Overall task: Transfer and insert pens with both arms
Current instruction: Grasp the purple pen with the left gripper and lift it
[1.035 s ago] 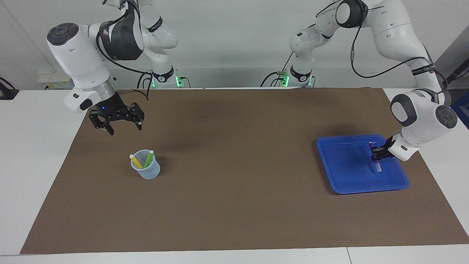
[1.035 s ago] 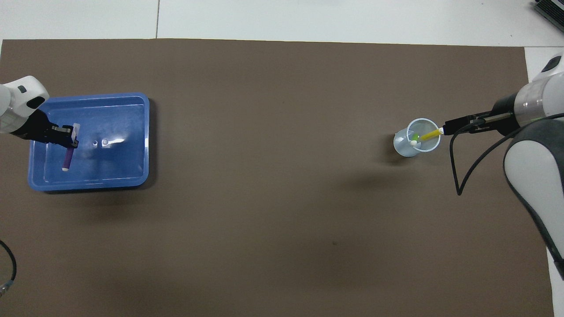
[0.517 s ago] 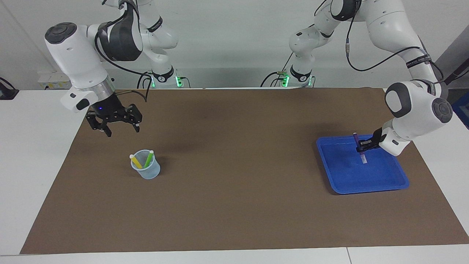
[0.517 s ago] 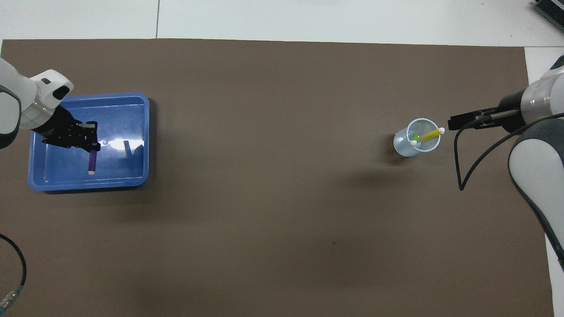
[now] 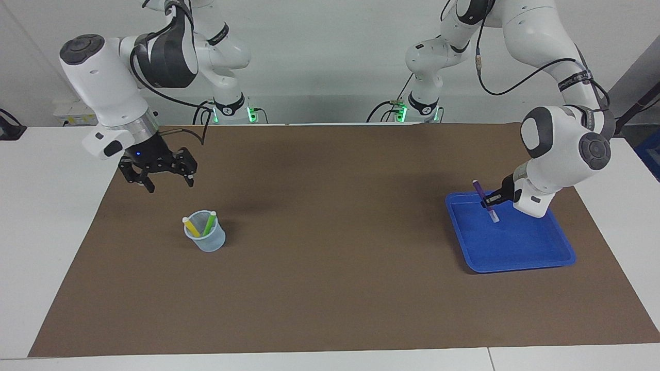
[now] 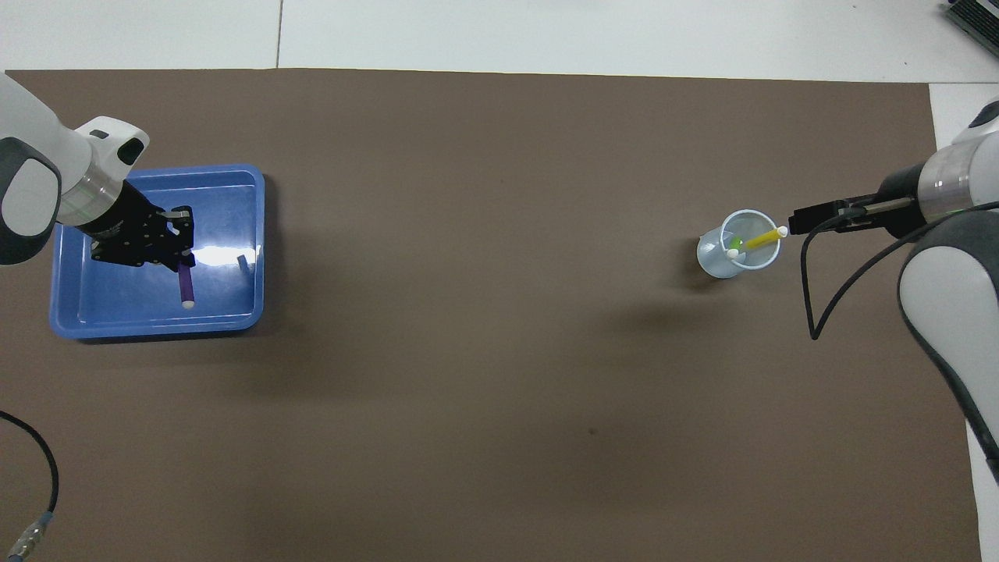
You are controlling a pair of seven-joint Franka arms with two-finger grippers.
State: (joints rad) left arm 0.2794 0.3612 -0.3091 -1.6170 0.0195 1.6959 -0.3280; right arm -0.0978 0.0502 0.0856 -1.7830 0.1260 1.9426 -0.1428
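Under the right gripper (image 5: 166, 182), whose fingers are spread and empty while that arm waits, the pale translucent plastic cup (image 5: 205, 238) holds the slim yellow pen (image 5: 191, 226) and the bright green pen (image 5: 209, 223) leaning upright. Toward the left arm's end, the left gripper (image 5: 488, 201) is clamped on the slim purple pen (image 5: 484, 200), tilted and clear of the shallow blue plastic tray (image 5: 562, 257) below it, which looks otherwise empty; I judge the pen is raised for handing across.

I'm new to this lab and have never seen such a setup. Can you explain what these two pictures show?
Two white robot arms work at a table covered by a brown mat. One picture faces the robots from across the table; the other looks down from above their end. The left gripper is shut on a purple pen, held up over a blue tray. The right gripper is open over the mat near a clear cup, which holds a yellow pen and a green pen.
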